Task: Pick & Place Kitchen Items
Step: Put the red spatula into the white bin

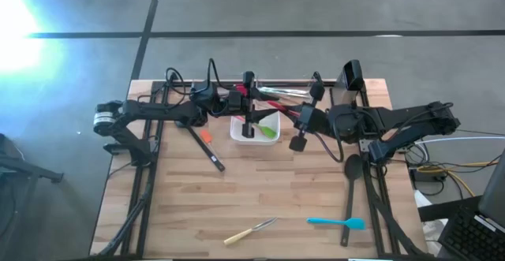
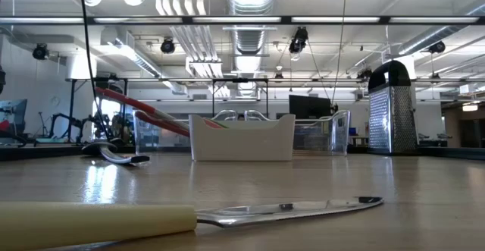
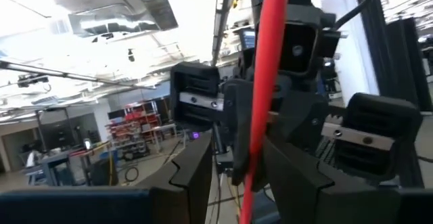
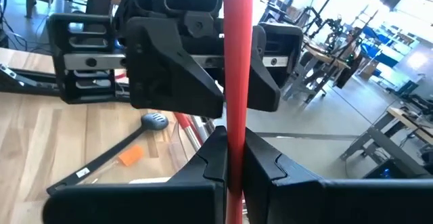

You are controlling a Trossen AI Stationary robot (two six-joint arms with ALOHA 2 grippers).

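two grippers meet above the white rectangular dish (image 1: 254, 128): the right gripper (image 4: 233, 158) is clamped shut on a slim red-handled utensil (image 4: 237, 61), held aloft; the left gripper (image 3: 233, 160) is half-closed around it. one grip should be released only once the other is judged secure.

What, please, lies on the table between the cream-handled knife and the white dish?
Nothing: in the high view the stretch of table between the knife and the dish is bare wood. The low view agrees, with the knife in front and the dish behind.
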